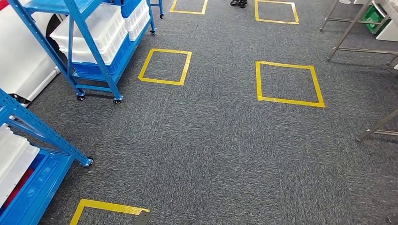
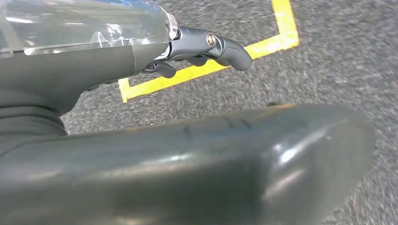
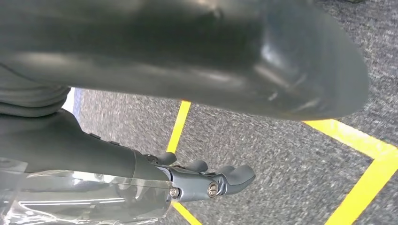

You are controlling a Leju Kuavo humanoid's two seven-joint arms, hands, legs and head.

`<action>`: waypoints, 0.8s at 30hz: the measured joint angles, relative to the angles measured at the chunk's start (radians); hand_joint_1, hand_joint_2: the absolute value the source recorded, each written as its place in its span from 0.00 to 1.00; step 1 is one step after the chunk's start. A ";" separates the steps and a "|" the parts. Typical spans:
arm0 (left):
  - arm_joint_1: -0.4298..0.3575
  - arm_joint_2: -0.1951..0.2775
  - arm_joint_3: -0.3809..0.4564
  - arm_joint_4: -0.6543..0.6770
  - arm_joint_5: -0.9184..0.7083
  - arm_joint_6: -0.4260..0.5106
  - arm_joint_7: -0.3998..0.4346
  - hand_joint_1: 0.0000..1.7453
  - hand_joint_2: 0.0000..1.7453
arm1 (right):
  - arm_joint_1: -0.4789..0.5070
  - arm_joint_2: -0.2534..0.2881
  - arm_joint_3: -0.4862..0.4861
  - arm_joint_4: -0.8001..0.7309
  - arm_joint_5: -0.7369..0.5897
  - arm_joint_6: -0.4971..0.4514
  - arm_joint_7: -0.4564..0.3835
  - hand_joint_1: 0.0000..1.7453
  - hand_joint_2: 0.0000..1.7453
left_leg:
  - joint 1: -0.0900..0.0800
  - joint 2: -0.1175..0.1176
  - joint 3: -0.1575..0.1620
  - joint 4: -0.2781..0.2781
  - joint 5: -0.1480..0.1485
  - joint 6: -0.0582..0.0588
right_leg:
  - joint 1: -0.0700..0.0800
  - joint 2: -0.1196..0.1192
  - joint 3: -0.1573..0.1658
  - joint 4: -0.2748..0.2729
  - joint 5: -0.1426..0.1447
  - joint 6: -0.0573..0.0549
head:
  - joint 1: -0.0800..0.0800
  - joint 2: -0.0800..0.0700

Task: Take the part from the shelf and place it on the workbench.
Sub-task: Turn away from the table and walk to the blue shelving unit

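Observation:
Two blue shelf racks stand at the left of the head view: a far one [image 1: 75,51] and a near one [image 1: 33,129]. White bins [image 1: 96,33] fill the far rack, and more white bins [image 1: 14,159] sit in the near one. I cannot make out any part in them. My left hand [image 2: 155,140] hangs over the carpet with its fingers [image 2: 225,49] stretched out away from the thick thumb, holding nothing. My right hand [image 3: 211,56] hangs the same way, its fingers [image 3: 220,180] straight and empty.
Grey carpet carries several yellow taped squares, one near the middle [image 1: 165,66] and one to the right [image 1: 288,83]. Metal table legs [image 1: 347,28] stand at the far right, with another leg [image 1: 375,129] nearer. A green crate [image 1: 375,16] sits under the far table.

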 joint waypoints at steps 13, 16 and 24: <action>-0.004 -0.001 0.000 0.000 -0.001 0.002 0.013 0.00 0.00 | 0.002 0.003 0.020 0.002 0.020 0.000 0.018 0.00 0.00 | 0.003 0.011 -0.104 0.220 -0.122 -0.050 | 0.002 -0.010 0.112 -0.280 0.146 -0.056 | 0.000 0.000; -0.001 -0.001 0.000 0.000 0.000 0.002 0.017 0.00 0.00 | 0.003 0.003 0.025 0.002 0.029 -0.003 0.018 0.00 0.00 | 0.009 0.027 -0.139 0.295 -0.130 -0.055 | 0.006 -0.044 0.115 -0.279 0.141 -0.057 | 0.000 0.000; -0.005 -0.001 0.000 0.000 -0.004 0.008 0.029 0.00 0.00 | -0.008 0.004 0.035 0.002 0.052 -0.002 0.033 0.00 0.00 | -0.003 0.074 0.003 0.005 -0.014 -0.018 | 0.009 -0.099 0.137 -0.277 0.123 -0.023 | 0.000 0.000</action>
